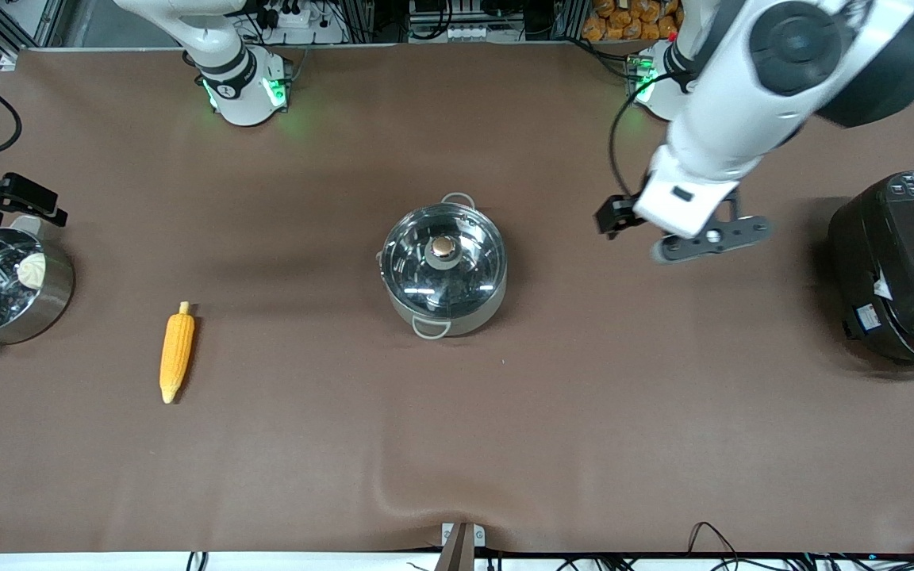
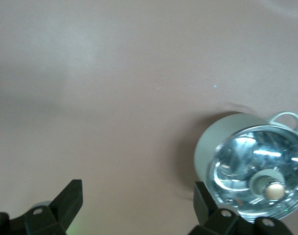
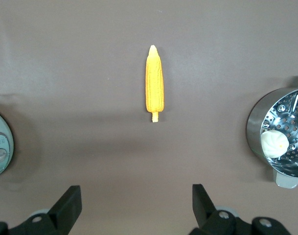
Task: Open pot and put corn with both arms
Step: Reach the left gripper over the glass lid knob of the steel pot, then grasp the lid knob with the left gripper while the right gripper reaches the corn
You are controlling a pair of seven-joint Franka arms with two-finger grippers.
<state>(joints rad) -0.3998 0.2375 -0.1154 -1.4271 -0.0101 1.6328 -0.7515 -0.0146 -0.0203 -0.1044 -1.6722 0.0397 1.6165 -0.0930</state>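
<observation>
Nothing of the task is done yet, judging by the layout. The pot stands near the middle of the tabletop with its glass lid seated and the brass knob untouched. The corn lies flat on the tabletop, well apart from the pot toward the right arm's end and slightly nearer the front camera, pale stub pointing toward the robot bases. Left pincer: fingers spread wide, holding nothing, hanging over bare tabletop between the pot and the black rice cooker; its wrist view shows the pot and knob off to one side of the open fingers, so it is not aligned with the knob. Right pincer: also spread wide and empty; the right wrist view looks down on the corn between the fingers' line and shows the edge of the lidded pot and the steel pot with the perforated insert holding a white lump. The pincer itself is clearly visible in the front view, at the far left edge. Remaining, by my estimate: grasp the knob and lift the lid clear, pick up the corn, carry it over, lower it into the pot. All steps outstanding.
</observation>
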